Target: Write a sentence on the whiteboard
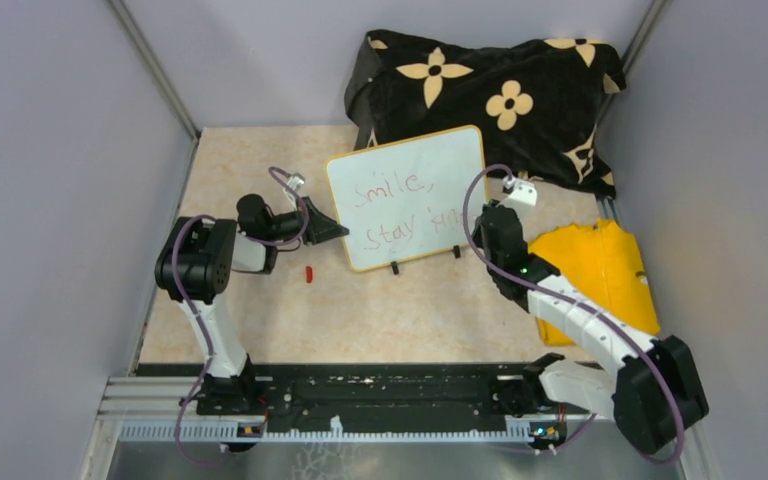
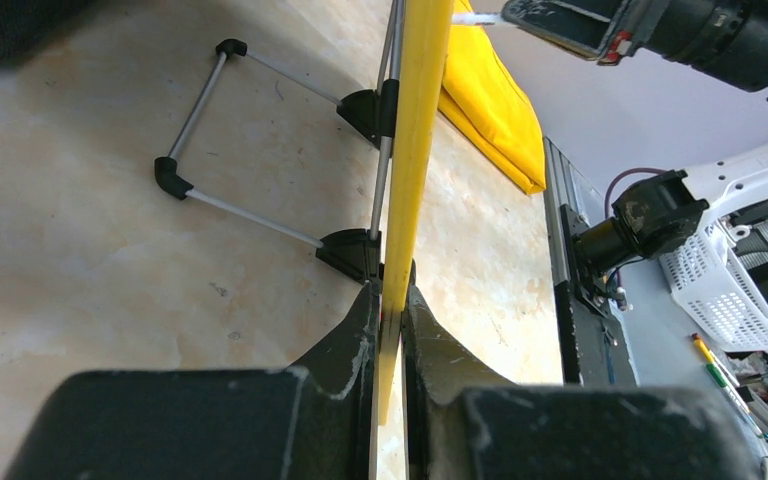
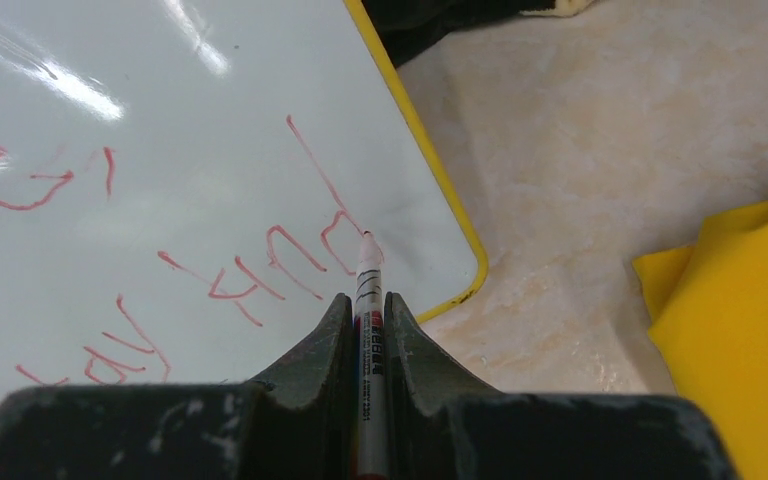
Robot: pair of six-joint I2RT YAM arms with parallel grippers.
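The whiteboard (image 1: 407,196) stands upright at the centre of the top view, in front of the black flowered cloth (image 1: 490,90). It rests on two black feet and a wire stand (image 2: 215,130) behind it. The left gripper (image 2: 390,300) is pinched narrow on the yellow frame at the board's left edge, one finger on each face. This is likely to brace the light board so the pen's push does not tip or slide it. The right gripper (image 3: 368,305) is closed tight on a red marker (image 3: 368,262). The marker lies along the fingers and sticks out past them, which lets the wrist steer the tip. That tip touches the white surface near the board's lower right corner, at the last letter of the sentence (image 1: 400,212). The red lettering runs in two lines, "Smile," above "stay kin…", and the arm hides the last letters in the top view. Judging by this, the writing is almost done. A small red piece (image 1: 308,273), perhaps the cap, lies on the table below the left gripper. A yellow cloth (image 1: 600,265) lies at the right.
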